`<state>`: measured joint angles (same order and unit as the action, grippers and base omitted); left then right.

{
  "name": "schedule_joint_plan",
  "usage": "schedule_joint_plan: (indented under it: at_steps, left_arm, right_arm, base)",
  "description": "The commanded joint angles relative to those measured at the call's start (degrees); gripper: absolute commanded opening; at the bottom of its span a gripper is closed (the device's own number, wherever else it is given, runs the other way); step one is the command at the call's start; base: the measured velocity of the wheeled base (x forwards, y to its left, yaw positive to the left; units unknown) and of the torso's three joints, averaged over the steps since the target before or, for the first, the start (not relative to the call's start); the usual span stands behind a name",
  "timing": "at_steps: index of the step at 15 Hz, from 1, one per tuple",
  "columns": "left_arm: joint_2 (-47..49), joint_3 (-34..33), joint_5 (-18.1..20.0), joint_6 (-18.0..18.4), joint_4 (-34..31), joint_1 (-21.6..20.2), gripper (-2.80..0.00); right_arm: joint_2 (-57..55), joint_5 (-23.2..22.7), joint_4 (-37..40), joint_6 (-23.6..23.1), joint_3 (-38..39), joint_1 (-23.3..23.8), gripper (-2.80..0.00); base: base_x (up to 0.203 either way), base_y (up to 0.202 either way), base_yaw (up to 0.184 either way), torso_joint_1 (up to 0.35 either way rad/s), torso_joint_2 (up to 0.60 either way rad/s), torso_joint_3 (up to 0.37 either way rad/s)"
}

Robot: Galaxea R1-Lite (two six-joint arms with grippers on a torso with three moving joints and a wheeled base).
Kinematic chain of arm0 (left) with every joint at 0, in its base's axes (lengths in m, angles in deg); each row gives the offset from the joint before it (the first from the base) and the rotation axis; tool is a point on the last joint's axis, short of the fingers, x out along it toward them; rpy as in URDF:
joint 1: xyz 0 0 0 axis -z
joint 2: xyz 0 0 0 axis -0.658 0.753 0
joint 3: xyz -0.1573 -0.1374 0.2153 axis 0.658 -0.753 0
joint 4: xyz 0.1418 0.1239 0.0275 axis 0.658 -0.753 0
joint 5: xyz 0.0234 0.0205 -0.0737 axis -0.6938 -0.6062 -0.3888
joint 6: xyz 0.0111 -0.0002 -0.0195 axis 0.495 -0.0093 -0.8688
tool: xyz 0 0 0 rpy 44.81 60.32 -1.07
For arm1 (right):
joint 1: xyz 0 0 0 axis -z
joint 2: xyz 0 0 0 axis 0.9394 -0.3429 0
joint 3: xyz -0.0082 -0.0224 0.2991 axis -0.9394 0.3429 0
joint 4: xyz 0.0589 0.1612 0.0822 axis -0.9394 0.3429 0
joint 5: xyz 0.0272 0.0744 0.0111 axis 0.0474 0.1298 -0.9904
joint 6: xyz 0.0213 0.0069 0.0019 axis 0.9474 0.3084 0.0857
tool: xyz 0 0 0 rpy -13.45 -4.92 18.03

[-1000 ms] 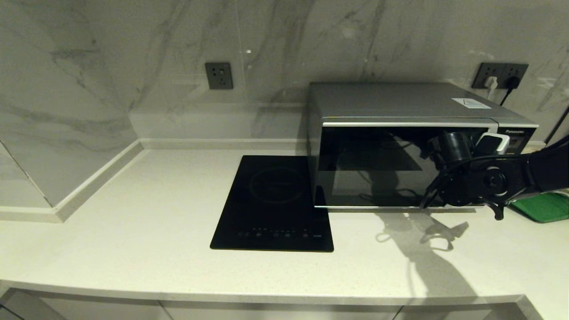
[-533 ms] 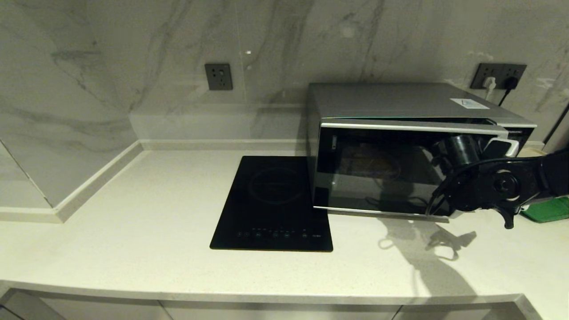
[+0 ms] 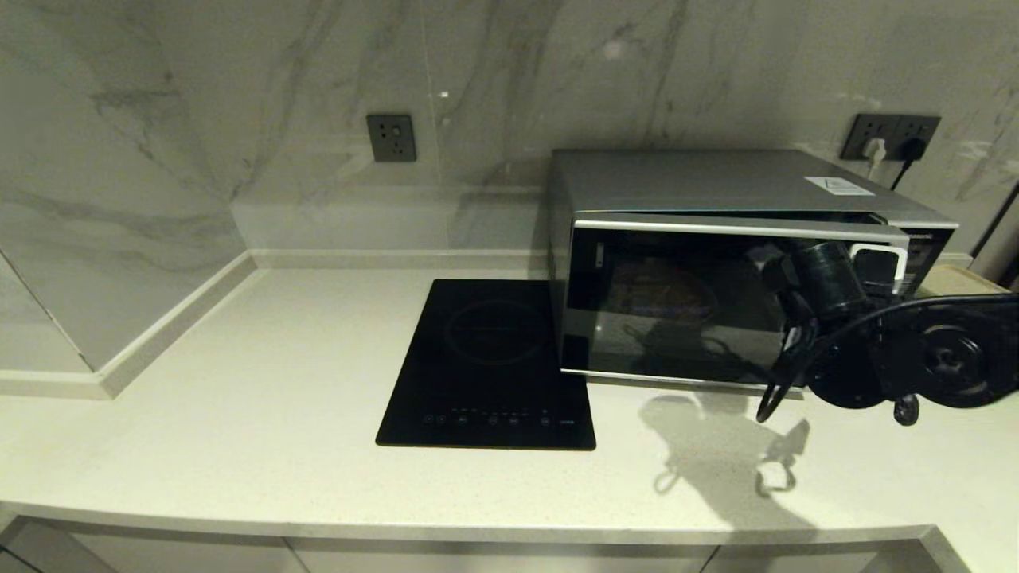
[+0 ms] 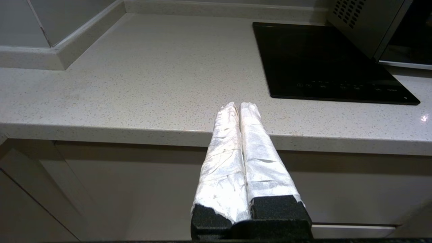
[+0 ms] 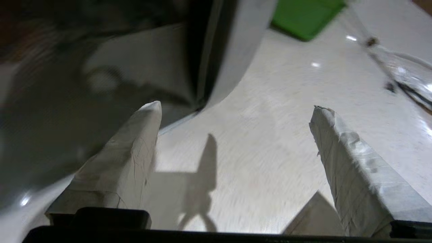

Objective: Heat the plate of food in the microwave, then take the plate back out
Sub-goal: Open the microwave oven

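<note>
Opening the microwave (image 3: 716, 263) door, ajar at its right edge, right gripper (image 5: 233, 135) jaws released beside it; plate of food (image 3: 665, 290) seemingly inside; next, swing door wide.

I see the silver-grey microwave (image 3: 716, 187) at 2 o'clock, its door dark glass edged by a silver strip. Through the glass, the plate of food (image 3: 665, 290) shows faintly orange-brown. At 12 o'clock lies the glossy black cooktop (image 3: 489, 362). The countertop (image 3: 239, 414) is cream, finely speckled; the wall (image 3: 199, 95) is pale marble with grey veining. My left gripper (image 4: 240, 106) and right gripper (image 5: 236, 111) wear white wrapping. A green board (image 5: 305, 17) sits at 3 o'clock.
</note>
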<state>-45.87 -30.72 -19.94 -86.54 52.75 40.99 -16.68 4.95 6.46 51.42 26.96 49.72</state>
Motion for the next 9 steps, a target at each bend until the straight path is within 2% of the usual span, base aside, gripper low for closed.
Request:
schedule_joint_plan:
  at_steps: [1, 3, 4, 6, 9]
  left_arm:
    - [0.00, -0.01, -0.02, -0.04, 0.02, -0.02, -2.80]
    - [0.00, -0.01, -0.02, -0.04, 0.02, -0.02, -2.80]
    - [0.00, -0.01, -0.02, -0.04, 0.02, -0.02, -2.80]
    - [0.00, -0.01, -0.02, -0.04, 0.02, -0.02, -2.80]
    - [0.00, -0.01, -0.02, -0.04, 0.02, -0.02, -2.80]
  right_arm:
    - [13.61, -5.10, 3.06, -1.53, 3.47, -7.40, -2.80]
    - [22.34, -14.26, 12.87, -2.34, 2.02, -10.93, -2.80]
    - [25.09, -18.18, 17.44, -2.52, -1.71, -11.17, -2.80]
    - [24.95, -21.33, 24.17, -2.87, -12.84, -8.19, -2.80]
    - [14.04, -22.77, 30.85, -3.18, -26.90, 0.69, -2.80]
  base:
    - [0.000, 0.000, 0.000, 0.000, 0.00, 0.000]
    - [0.000, 0.000, 0.000, 0.000, 0.00, 0.000]
    - [0.000, 0.000, 0.000, 0.000, 0.00, 0.000]
    - [0.000, 0.000, 0.000, 0.000, 0.00, 0.000]
    - [0.000, 0.000, 0.000, 0.000, 0.00, 0.000]
